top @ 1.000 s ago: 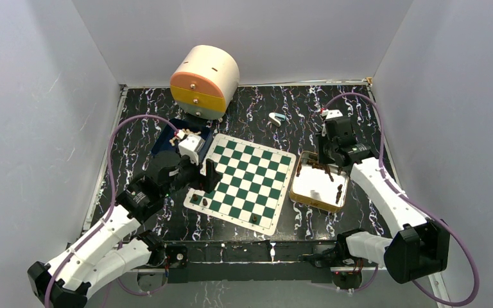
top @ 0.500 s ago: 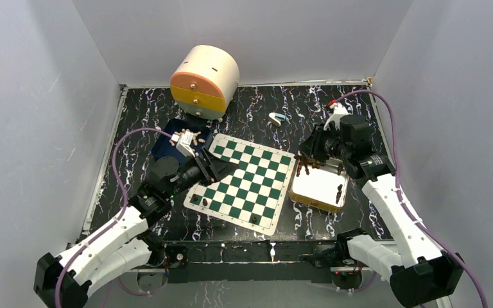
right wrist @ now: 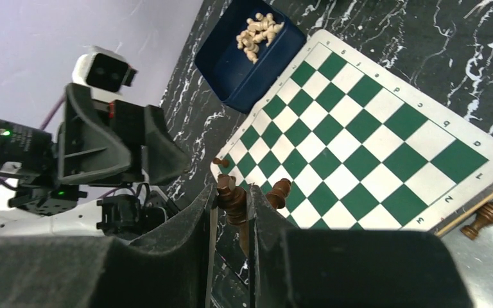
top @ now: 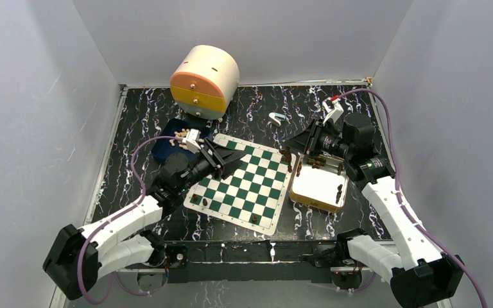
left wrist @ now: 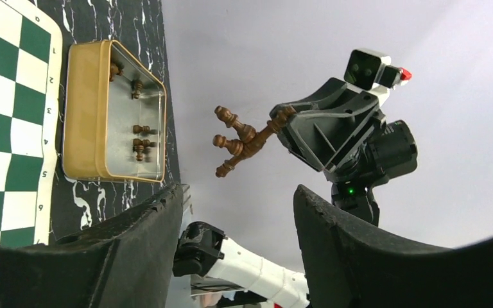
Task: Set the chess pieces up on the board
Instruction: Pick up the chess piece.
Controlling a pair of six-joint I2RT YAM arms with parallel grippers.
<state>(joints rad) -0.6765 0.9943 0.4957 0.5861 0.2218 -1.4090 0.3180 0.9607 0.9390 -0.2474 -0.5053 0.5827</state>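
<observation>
Mid-carry, I judge: the right gripper (right wrist: 231, 197) is clamped on a bunch of dark brown pieces (left wrist: 241, 140) in the air over the board's (top: 244, 186) far right corner, while the left gripper (left wrist: 234, 192) hangs empty, jaws apart, so next it must take pieces from that bunch.

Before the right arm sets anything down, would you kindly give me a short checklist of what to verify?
1. Right gripper grip on dark brown wooden chess pieces: shut on a fanned cluster of several at once; not ok for placing one.
2. Left gripper free: jaws apart, empty; ok.
3. Green-and-white chequered board lying flat, most squares bare: ok.
4. Clearance between the two grippers over the board: cannot tell.
5. Pale beige pieces set out: heaped in the dark blue tray; not ok.
</observation>
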